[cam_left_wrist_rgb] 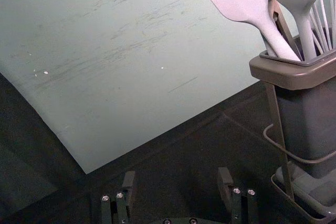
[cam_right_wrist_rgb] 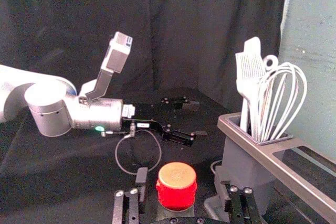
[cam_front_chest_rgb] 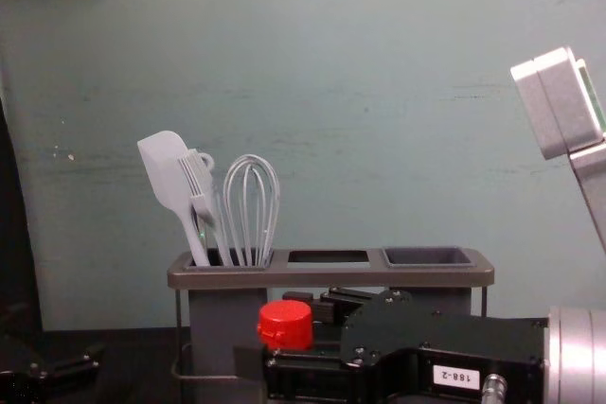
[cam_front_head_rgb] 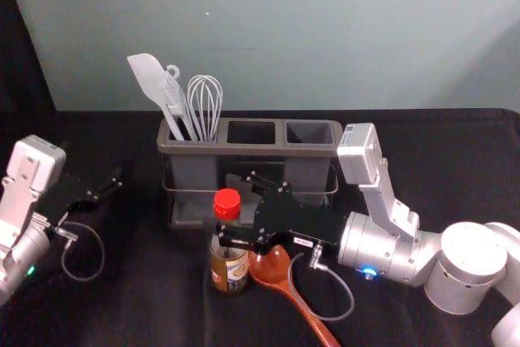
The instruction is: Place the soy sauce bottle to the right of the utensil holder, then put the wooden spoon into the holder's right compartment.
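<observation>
1. Black-fingered, the left gripper [cam_front_head_rgb: 93, 170] hangs left of the holder, open.
2. Grey-brown utensil holder [cam_front_head_rgb: 248, 149]: spatula [cam_front_head_rgb: 149, 77], brush [cam_front_head_rgb: 173, 95] and whisk [cam_front_head_rgb: 204, 97] stand in its left compartment.
3. Soy sauce bottle [cam_front_head_rgb: 229, 272], red-capped, stands upright before the holder.
4. Right gripper [cam_front_head_rgb: 226, 210] has its fingers apart, either side of the bottle, gaps beside the cap.
5. Wooden spoon [cam_front_head_rgb: 275, 264] lies just right of the bottle.

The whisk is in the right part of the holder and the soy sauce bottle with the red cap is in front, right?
No, the head view shows the whisk in the left compartment of the holder. The soy sauce bottle does stand in front.
</observation>
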